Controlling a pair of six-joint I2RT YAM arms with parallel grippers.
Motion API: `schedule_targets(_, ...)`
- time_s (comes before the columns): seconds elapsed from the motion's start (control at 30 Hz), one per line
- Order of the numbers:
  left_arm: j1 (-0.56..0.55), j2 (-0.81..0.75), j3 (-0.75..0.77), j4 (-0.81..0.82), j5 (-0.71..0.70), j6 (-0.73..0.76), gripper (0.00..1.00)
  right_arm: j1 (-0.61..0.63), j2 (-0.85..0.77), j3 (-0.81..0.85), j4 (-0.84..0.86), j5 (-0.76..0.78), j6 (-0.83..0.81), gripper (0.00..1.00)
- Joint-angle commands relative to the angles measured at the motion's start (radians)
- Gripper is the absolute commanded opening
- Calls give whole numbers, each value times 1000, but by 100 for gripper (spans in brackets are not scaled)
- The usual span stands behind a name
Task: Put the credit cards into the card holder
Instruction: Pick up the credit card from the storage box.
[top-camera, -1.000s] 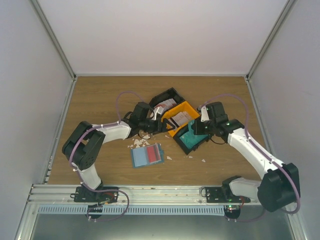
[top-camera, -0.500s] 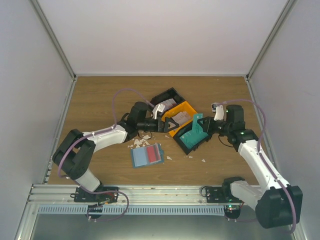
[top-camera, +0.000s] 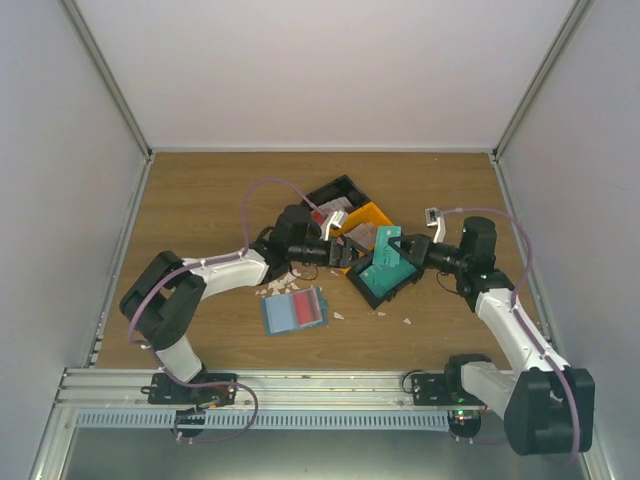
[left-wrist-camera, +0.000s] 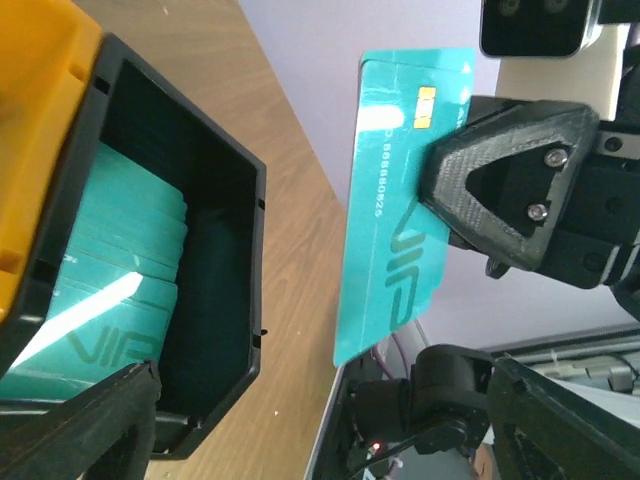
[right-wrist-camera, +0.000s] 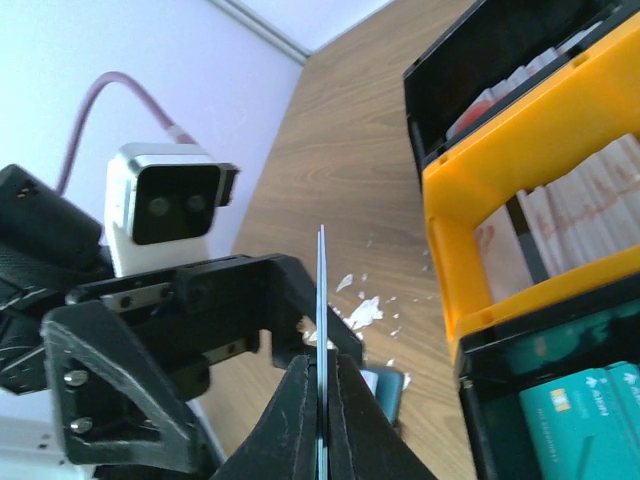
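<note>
My right gripper (top-camera: 408, 252) is shut on one teal-green credit card (top-camera: 385, 256) and holds it upright above the black tray of teal cards (top-camera: 392, 290). In the right wrist view the card (right-wrist-camera: 322, 290) shows edge-on between my shut fingers (right-wrist-camera: 300, 400). My left gripper (top-camera: 349, 254) is open and empty, facing the card from the left. In the left wrist view the card (left-wrist-camera: 400, 200) hangs just ahead of my spread fingers (left-wrist-camera: 90, 420), apart from them. The blue-teal card holder (top-camera: 295, 310) lies open on the table, a red card on it.
An orange tray (top-camera: 372, 214) with whitish cards and a black tray (top-camera: 325, 192) with red-and-white cards stand behind the teal tray. Torn white scraps (top-camera: 276, 286) lie beside the holder and near the table's front (top-camera: 406, 321). Side walls enclose the table.
My right gripper has lifted a teal card out of the black tray and turned it upright. My left gripper has moved right, up to the card, with its jaws open.
</note>
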Motion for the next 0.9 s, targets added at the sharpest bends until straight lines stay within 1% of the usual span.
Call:
schedule_targets(0.0,-29,75,66,76,70,-69,86,-7,21,-35,144,-105,104,1)
schedule_targets(0.07,-37,101,86,71,75,-87,81,-8,26,-40,145,-111,109,1)
schedule_targets(0.2,-42,137,107,77,79,-113,67,-8,41,-45,145,-132,120,1)
schedule_targets(0.37,-43,156,118,116,112,-139,45,-8,62,-30,101,-150,86,1)
schedule_targets(0.5,-42,154,108,125,117,-143,27,-13,74,-22,99,-152,80,1)
schedule_targets(0.6,-40,153,95,142,125,-153,13,-21,85,-20,103,-153,80,2)
schedule_targets(0.67,-36,154,91,148,131,-159,3,-28,89,-20,108,-156,81,5)
schedule_targets(0.7,-35,155,91,149,134,-163,0,-34,91,-21,110,-156,81,7)
schedule_targets(0.77,-30,160,95,150,138,-170,0,-36,93,-24,113,-159,84,11)
schedule_targets(0.87,-24,169,107,149,146,-185,0,-76,96,-32,126,-167,95,13)
